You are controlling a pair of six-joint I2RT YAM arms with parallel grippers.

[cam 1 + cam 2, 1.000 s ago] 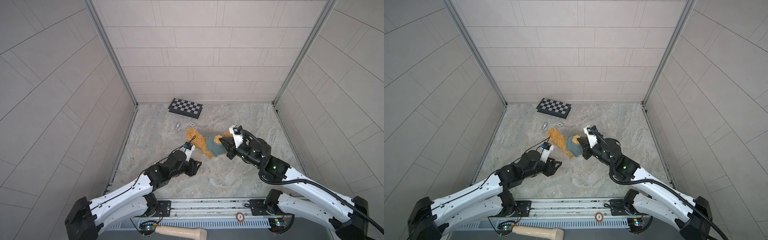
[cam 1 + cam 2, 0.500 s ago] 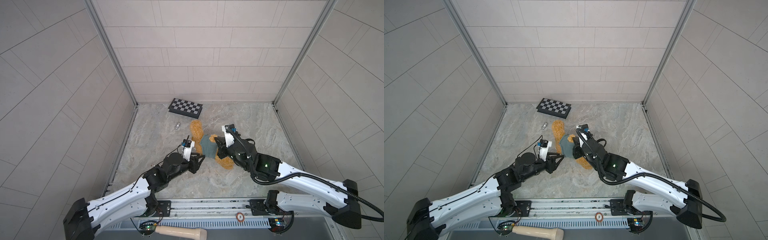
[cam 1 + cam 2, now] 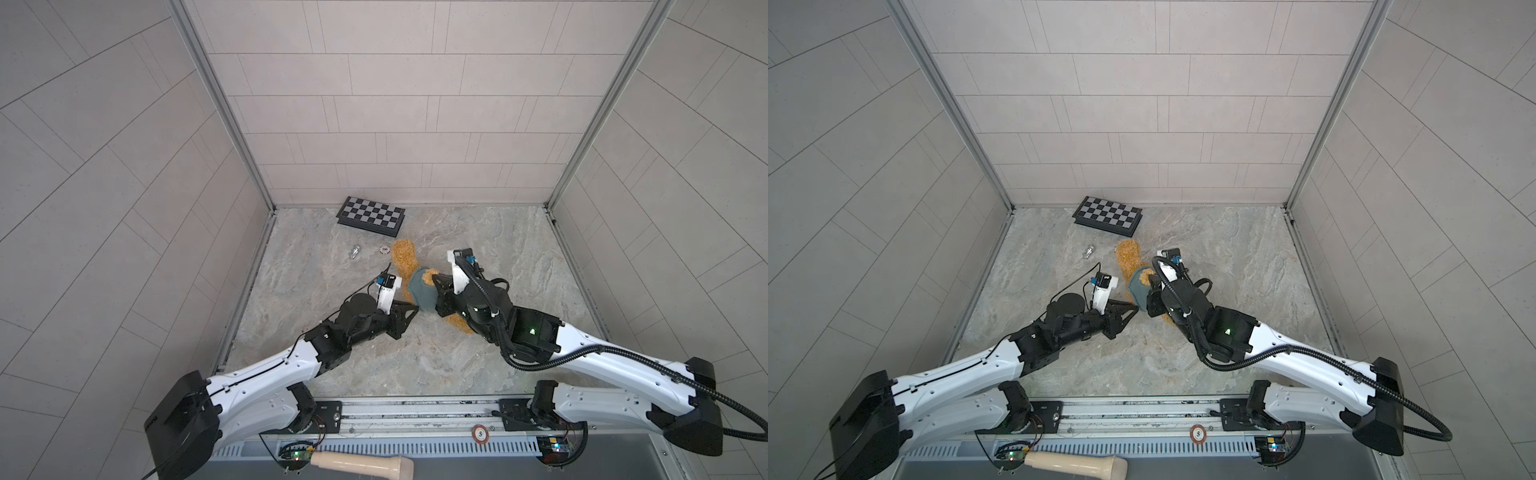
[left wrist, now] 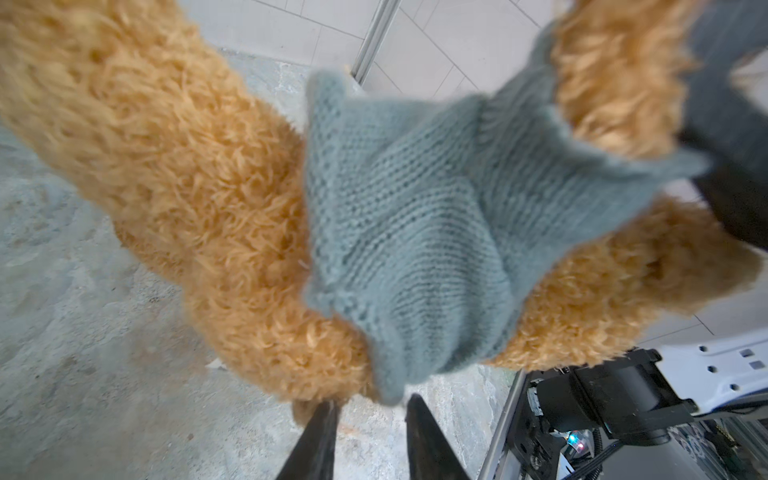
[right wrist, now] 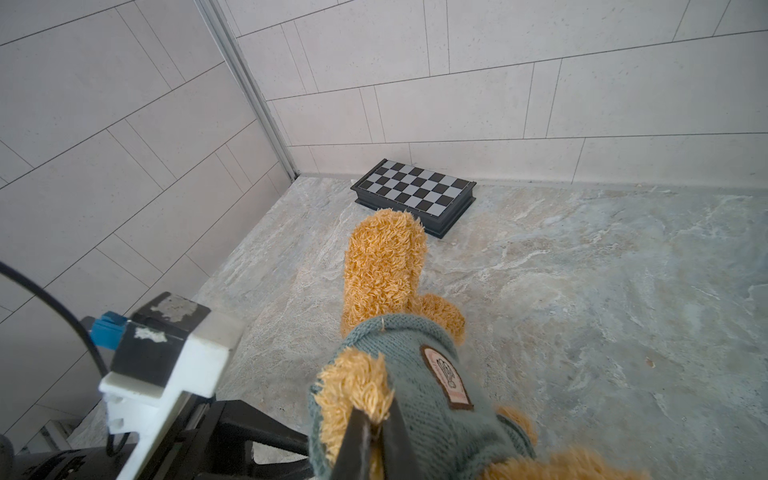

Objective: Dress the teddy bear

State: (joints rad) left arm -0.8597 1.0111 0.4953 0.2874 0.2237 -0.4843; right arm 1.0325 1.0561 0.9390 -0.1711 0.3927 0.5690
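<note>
Clamped tight, the right jaws have a tuft of shaggy golden fur pinched between them, right where a furry stub pokes out of a knitted opening. That's a firm grip on the teddy bear (image 5: 384, 266). The left jaws stand partly open, with a narrow gap between two black tapered tips. The drooping hem of the sweater (image 4: 415, 208) dips right down to that gap, but I can't tell whether they've caught any of it.

Look at these textures! Long, curly, honey-gold plush sits against a soft teal-grey knit in fine flat stitches, with an arch-shaped tan patch (image 5: 446, 380) sewn on.

In both top views the bear lies mid-table between the two arms, the sweater bunched around its middle. One thick limb stretches toward the chessboard (image 3: 371, 216), a flat black box with grey squares near the back wall, and ends close to its corner. The table (image 3: 457, 361) has a matte, marbled grey stone look.
</note>
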